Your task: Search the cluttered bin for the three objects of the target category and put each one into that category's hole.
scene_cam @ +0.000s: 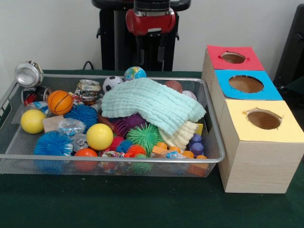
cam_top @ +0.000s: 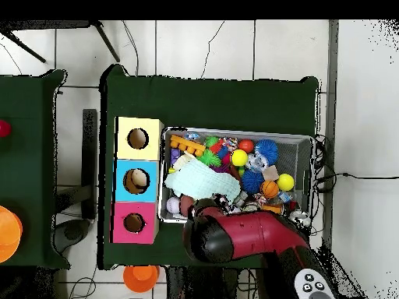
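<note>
The bin [scene_cam: 110,159] is a wide silver wire-mesh basket on the green table, also seen in the overhead view [cam_top: 243,132]. It is crowded with toys: yellow balls [scene_cam: 99,136], a small basketball [scene_cam: 60,102], blue spiky balls [scene_cam: 52,143], a green spiky ball [scene_cam: 144,135], a soccer ball [scene_cam: 112,83], a globe ball [scene_cam: 135,73] and crushed cans [scene_cam: 88,90]. A mint cloth [scene_cam: 152,104] covers part of the pile. Beside the bin stand three wooden boxes with holes: red [scene_cam: 233,57], blue [scene_cam: 246,84], yellow [scene_cam: 264,119]. My gripper [scene_cam: 151,53] hangs open and empty above the bin's far rim.
A silver can [scene_cam: 28,73] sits at the bin's far corner in the front view. In the overhead view my red arm [cam_top: 257,233] covers the bin's near edge. An orange cup [cam_top: 142,275] lies off the table near the robot's base.
</note>
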Motion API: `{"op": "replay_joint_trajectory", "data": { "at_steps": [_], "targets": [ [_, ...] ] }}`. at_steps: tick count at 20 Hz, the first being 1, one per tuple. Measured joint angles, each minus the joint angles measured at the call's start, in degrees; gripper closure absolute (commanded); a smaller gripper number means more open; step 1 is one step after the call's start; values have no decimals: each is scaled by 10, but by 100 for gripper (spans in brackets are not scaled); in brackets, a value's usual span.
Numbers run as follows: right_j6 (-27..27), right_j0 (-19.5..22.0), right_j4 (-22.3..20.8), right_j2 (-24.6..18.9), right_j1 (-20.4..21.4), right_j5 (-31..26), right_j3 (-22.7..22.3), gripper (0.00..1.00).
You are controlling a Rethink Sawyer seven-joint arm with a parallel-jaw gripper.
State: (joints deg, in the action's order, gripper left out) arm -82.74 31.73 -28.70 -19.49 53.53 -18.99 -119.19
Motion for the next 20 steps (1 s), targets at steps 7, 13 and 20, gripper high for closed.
{"op": "replay_joint_trajectory", "data": {
  "at_steps": [7, 13, 20],
  "targets": [
    [0, 14, -12, -24, -1, 0, 0, 0],
    [0, 14, -49, -25, -22, 0, 9, 0],
    [0, 14, -103, -25, -64, 0, 30, 0]
  ]
}}
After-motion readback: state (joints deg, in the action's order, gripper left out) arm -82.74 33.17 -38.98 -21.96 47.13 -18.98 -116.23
